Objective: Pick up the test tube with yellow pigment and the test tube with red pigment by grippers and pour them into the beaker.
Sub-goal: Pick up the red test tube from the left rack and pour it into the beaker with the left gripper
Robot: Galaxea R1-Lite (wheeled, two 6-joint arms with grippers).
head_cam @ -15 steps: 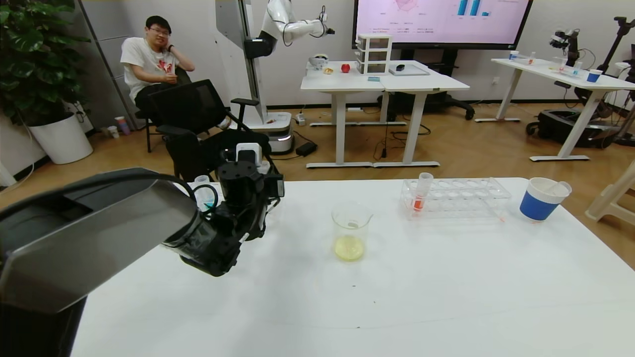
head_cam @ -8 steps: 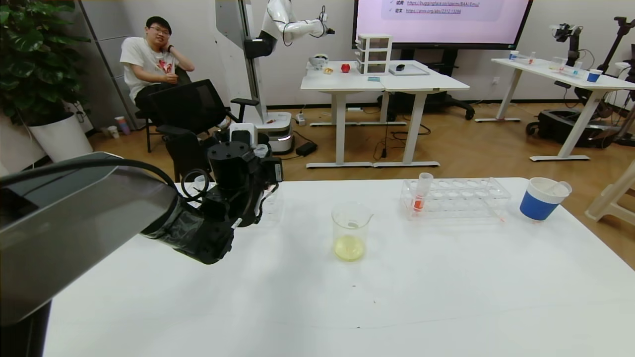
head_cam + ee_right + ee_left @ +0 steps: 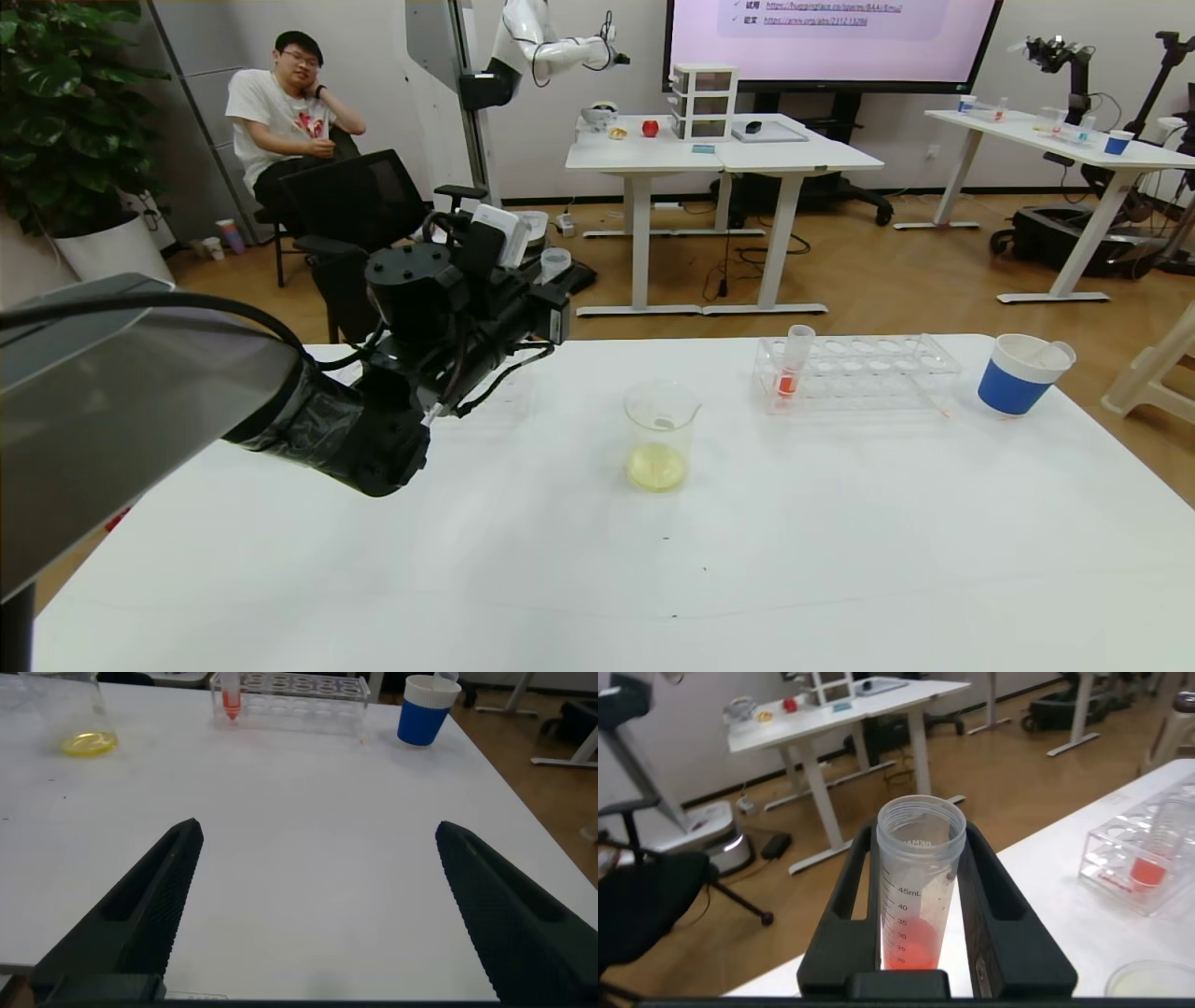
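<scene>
The red tube [image 3: 920,896] sits upright between the fingers of the left hand [image 3: 920,873], which is clenched on it; red liquid fills its rounded bottom, so nothing has been poured from it yet. In the head view the left hand [image 3: 546,303] is lifted over the far left part of the bench [image 3: 747,560], well apart from the beaker [image 3: 661,434], with only the tube's rim [image 3: 555,261] showing above it. The beaker holds a shallow yellow pool, which suggests the yellow pour is done; no yellow tube is in view. What seems left is to carry the red tube over the beaker and tip it. A second red tube [image 3: 791,366] stands in the clear rack [image 3: 887,369], with a blue and white cup [image 3: 1018,378] beside it. The right hand [image 3: 318,905] hangs with its fingers spread wide over bare bench, holding nothing.

Against half a second ago, the left hand has risen and swung toward the beaker, lifting the tube clear of the bench.
</scene>
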